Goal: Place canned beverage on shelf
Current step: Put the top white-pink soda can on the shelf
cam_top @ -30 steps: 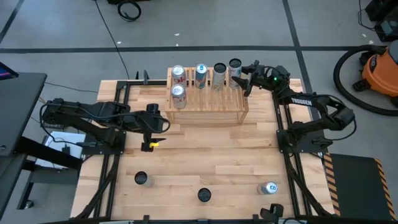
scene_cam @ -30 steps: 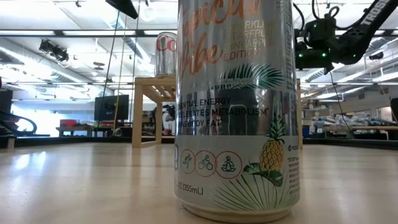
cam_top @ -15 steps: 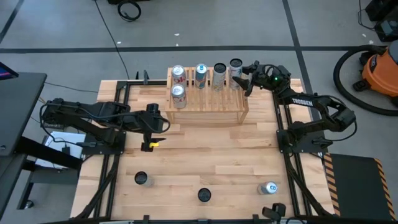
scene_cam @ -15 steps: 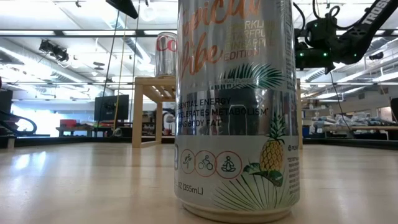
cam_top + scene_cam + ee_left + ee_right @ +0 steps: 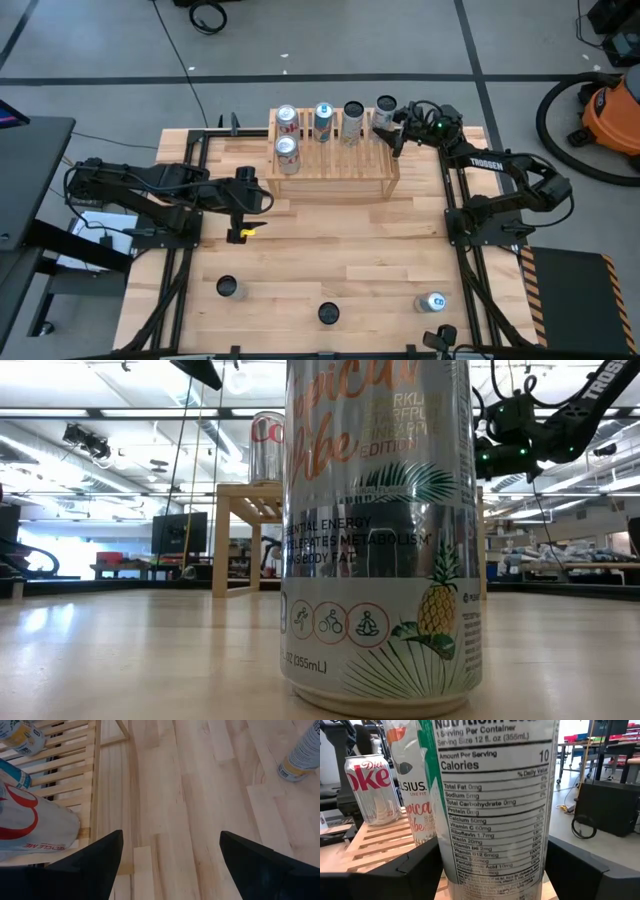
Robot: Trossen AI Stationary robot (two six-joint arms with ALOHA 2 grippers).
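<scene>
The light-wood shelf stands at the table's far middle and carries several upright cans. The one at its far right end is a silver can with a nutrition label; its base stands on the slats. My right gripper reaches in level from the table's right, open, one finger close on each side of this can. My left gripper hangs open above the bare tabletop, left of the shelf, with nothing between its fingers.
A Diet Coke can and a Celsius can stand beside the silver one. Three more cans wait along the table's near edge; one fills the low view. Bare wood lies between them and the shelf.
My right gripper has tipped a little at the shelf's far right end. The top of the silver can between its fingers has shifted slightly toward the table's right edge. My left arm has kept still.
</scene>
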